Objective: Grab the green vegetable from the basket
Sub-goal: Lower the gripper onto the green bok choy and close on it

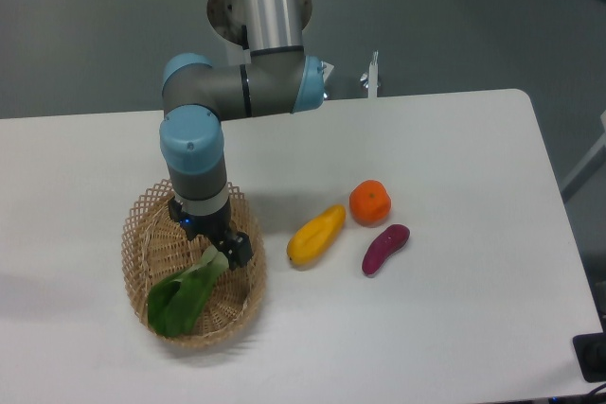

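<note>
The green vegetable (pixel 182 293) lies in the tan wicker basket (pixel 142 243) at the table's left front, its dark leaves toward the front left and its pale stem end toward the back right. My gripper (pixel 220 249) hangs low inside the basket, right over the pale stem end. Its black fingers point down and one fingertip (pixel 240 251) shows just right of the stem. The arm's wrist hides the gap between the fingers, but they are open and have not closed on the stem.
To the right of the basket lie a yellow elongated vegetable (pixel 316 234), an orange fruit (pixel 370 202) and a purple eggplant-like piece (pixel 384 248). The table's rounded right edge (pixel 554 196) is far from the arm.
</note>
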